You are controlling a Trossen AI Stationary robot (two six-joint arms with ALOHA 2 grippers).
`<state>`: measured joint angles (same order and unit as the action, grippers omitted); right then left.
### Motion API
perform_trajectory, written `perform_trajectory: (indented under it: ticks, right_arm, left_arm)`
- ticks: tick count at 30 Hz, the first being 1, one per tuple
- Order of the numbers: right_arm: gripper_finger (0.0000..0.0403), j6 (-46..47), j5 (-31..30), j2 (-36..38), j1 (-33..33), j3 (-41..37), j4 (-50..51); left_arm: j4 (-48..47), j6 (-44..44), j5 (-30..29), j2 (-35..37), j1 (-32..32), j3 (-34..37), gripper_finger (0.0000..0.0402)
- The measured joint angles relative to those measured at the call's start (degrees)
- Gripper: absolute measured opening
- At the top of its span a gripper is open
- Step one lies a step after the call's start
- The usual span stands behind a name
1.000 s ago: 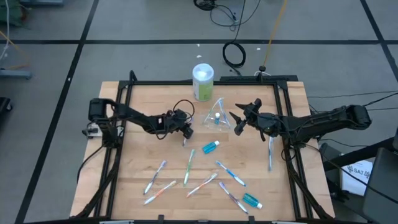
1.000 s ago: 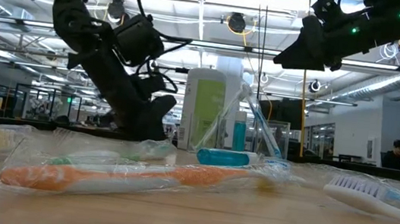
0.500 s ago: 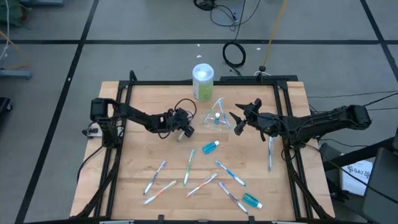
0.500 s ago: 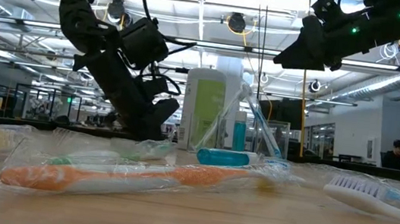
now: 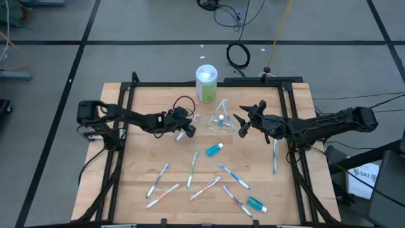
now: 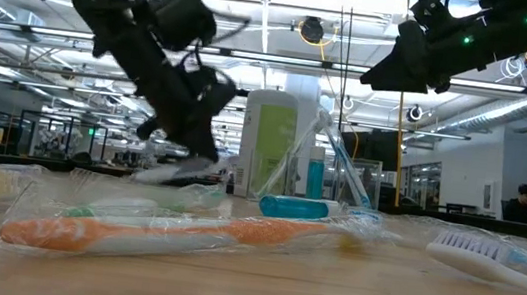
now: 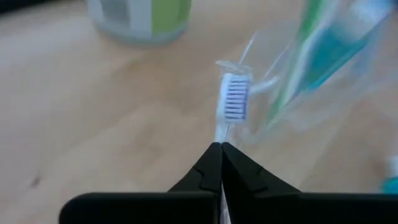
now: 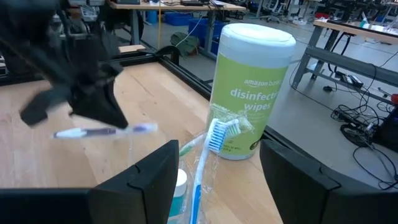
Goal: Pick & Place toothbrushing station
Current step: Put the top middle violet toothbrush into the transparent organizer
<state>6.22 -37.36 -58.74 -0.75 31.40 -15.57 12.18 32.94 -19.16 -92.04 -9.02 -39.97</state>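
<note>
My left gripper hangs left of the table's middle, shut on a white toothbrush with a purple-bristled head. A clear bag stands upright on its bottom edge just right of it, with a blue toothbrush and a teal tube inside. My right gripper is open, above the table at the bag's right side; I cannot tell whether it touches the bag. Several wrapped toothbrushes and two teal tubes lie flat on the near half. My left gripper pinches the toothbrush's handle between its two shut fingers, some way behind the head. The fingers come from above, slanting down toward the right. The brush is lifted clear of the table and lies nearly level, its head pointing toward the bag.
A green-and-white disinfectant wipes canister stands behind the bag at the far edge. One more toothbrush lies near the right rail. Black frame rails run along the table's sides. A wrapped orange toothbrush lies closest in the low view.
My left gripper has shut on the white toothbrush that lay on the table beneath it and has gone up with it. The brush is now lifted clear and nearly level. My right gripper and the bag have kept still.
</note>
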Motion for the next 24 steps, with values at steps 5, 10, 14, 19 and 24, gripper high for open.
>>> perform_trajectory:
  ticks: [5, 10, 14, 19, 24]
  right_arm:
    - [0.0217, 0.00, 0.00, 0.00, 0.00, 0.00, 0.00]
    - [0.0217, 0.00, 0.04, 0.00, 0.01, 0.00, -0.02]
    - [0.0217, 0.00, 0.09, 0.00, 0.02, 0.00, -0.02]
    - [0.0217, 0.00, 0.13, 0.00, 0.00, 0.00, -0.09]
    - [0.0217, 0.00, 0.13, 0.00, 0.02, 0.00, -0.44]
  left_arm:
    - [1.74, -2.10, -0.83, 6.45, 0.54, 0.00, 0.0003]
    - [7.77, -5.63, -5.99, 10.64, 2.47, 0.00, 0.0002]
    - [20.24, -11.84, -7.92, 10.56, 3.70, 0.00, 0.0003]
    - [38.15, -18.29, -7.93, 7.35, 4.33, -0.07, 0.0004]
    - [46.56, -19.32, -7.96, 3.36, 3.85, -0.11, 0.0003]
